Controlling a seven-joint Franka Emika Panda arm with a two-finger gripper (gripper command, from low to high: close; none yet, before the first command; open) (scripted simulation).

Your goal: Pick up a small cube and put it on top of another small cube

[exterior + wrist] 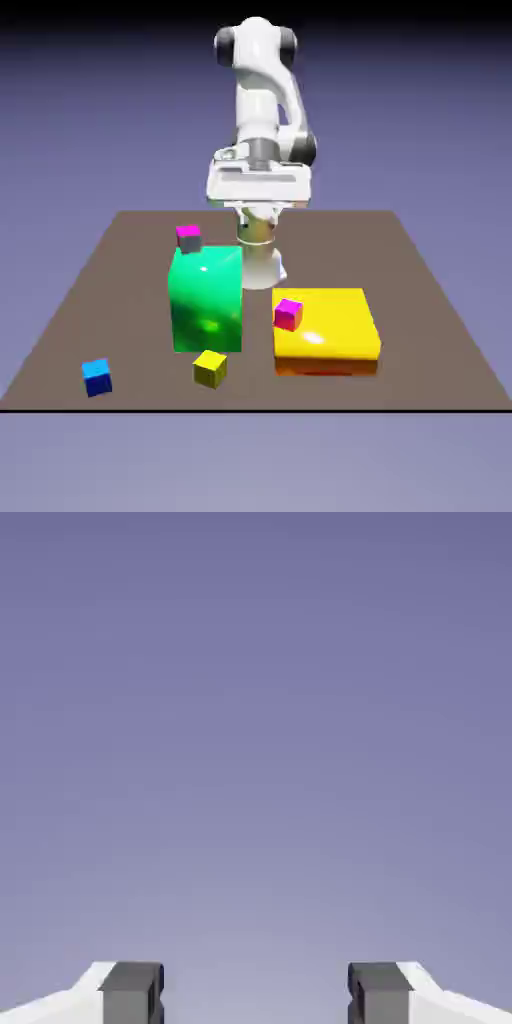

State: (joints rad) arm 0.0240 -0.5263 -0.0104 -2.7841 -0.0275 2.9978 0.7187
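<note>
glossy green block, flat yellow slab

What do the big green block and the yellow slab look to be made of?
Both are rendered, so this is only how they look. The green block seems glossy, perhaps translucent plastic or glass: bright highlights on top and a glow within its front face. The yellow slab looks like shiny, opaque plastic, with a white sheen on top and an orange-tinted lower edge.

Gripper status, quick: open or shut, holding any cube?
Gripper: open, holding nothing; only blue-violet backdrop shows between the fingertips.
</note>
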